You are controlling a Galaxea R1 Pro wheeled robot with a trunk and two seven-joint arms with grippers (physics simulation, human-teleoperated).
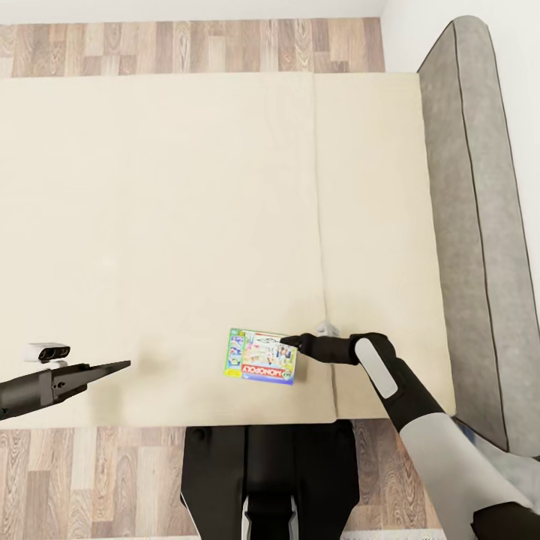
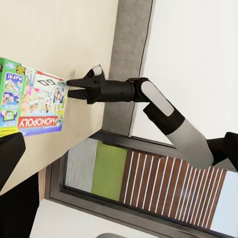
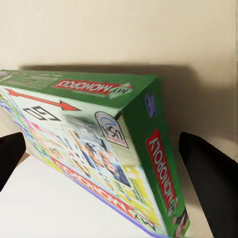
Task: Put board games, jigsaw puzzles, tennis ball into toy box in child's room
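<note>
Monopoly box [image 1: 262, 357] flat on bed [image 1: 165, 225], near its front edge | our right end effector [image 1: 289, 344] spread at box's headboard-side edge, contact unclear | our left end effector [image 1: 120, 366] well away, spread wide open

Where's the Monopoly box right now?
In the head view the Monopoly box lies on the bed near its front edge, right of centre, with the right gripper at its right side.
</note>
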